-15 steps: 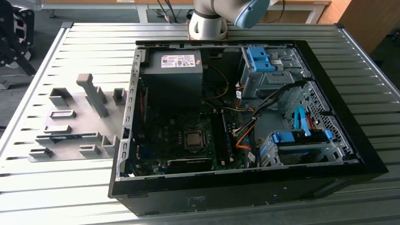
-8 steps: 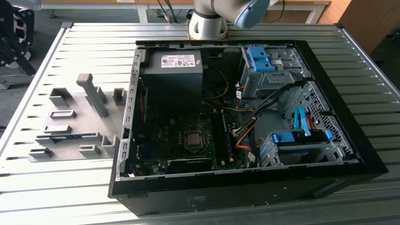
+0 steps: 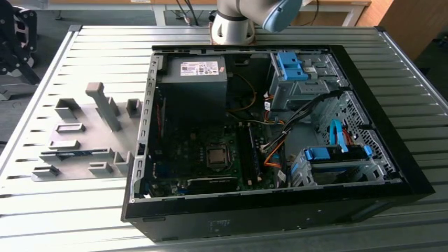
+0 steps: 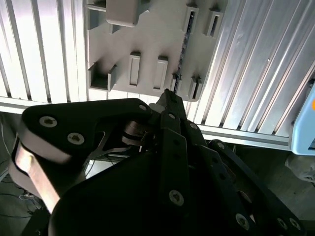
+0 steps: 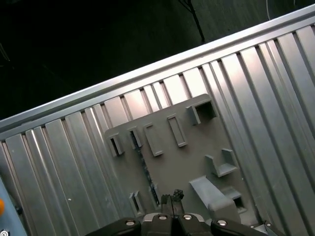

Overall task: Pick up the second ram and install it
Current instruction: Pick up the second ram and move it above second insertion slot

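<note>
Second ram (image 3: 73, 153) sits edgewise in the grey fixture (image 3: 84, 113); hand (image 5: 172, 196), fingers together, hovers above it.

Ribbed aluminium table (image 3: 77, 210), long parallel slats, raised rail along its edge. Hard glare on the slats in the second wrist view, and on the left slats in the exterior view. Dark floor (image 5: 74, 49) past the table edge, with a thin cable (image 5: 195, 22) on it. Pale wooden desk (image 3: 343, 8) behind the table. Brown wooden panel (image 3: 413, 26) at the exterior view's right, black frame (image 3: 18, 37) at its left.
</note>
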Tool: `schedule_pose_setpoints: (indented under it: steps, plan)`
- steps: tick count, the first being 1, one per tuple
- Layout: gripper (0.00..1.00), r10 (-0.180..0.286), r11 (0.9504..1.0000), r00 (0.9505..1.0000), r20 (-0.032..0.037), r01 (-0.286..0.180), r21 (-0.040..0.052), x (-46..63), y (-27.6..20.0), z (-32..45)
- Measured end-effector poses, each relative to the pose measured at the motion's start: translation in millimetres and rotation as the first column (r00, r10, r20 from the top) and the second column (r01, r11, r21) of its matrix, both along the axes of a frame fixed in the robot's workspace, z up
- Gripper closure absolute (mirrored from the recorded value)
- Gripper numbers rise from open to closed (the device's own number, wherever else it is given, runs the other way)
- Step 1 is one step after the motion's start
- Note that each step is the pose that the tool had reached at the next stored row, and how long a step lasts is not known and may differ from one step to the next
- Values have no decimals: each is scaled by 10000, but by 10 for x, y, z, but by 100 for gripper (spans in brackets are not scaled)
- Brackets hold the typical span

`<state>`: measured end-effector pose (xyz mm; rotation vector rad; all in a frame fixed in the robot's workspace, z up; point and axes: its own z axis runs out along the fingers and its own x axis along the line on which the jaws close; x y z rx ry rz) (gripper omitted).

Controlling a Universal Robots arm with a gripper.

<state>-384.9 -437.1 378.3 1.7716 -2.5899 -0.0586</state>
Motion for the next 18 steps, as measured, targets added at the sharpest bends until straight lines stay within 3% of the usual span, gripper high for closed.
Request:
schedule_pose_setpoints:
  steps: [4, 9, 15, 18]
  plan:
    - [89, 707, 9975, 9975, 0, -707, -1, 0, 0, 0]
    - [89, 1503, 9886, 9886, -1, -1503, -1, -6, 0, -1]
    - [89, 1726, 9850, 9850, 4, -1726, 13, -61, -19, -35]
    - [89, 2224, 9750, 9750, 2, -2224, 12, -61, -19, -50]
